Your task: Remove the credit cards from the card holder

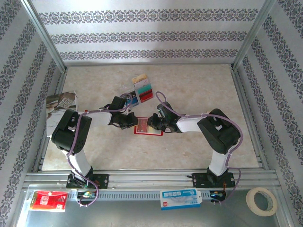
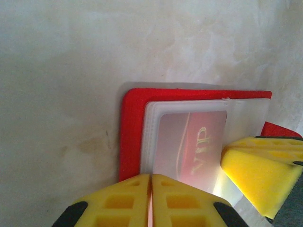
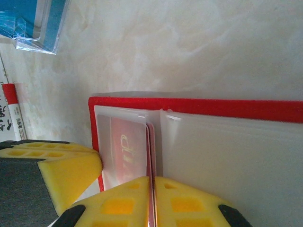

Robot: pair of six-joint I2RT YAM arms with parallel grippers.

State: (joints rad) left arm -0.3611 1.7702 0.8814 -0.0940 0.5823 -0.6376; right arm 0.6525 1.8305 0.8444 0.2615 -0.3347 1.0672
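Looking down from above and behind the arm bases, we face across the table [image 1: 199, 90] toward 12 o'clock. Our wrist cameras ride close behind the left gripper [image 2: 150, 179] and right gripper [image 3: 152, 180], both sharing the red card holder [image 1: 144, 128] that the overhead view sees mid-table.

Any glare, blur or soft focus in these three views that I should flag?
Top external: even light, sharp, no glare. Left wrist: left tool soft, glare whitens the card holder pocket beside it. Right wrist: right tool blurred, table bright but readable.
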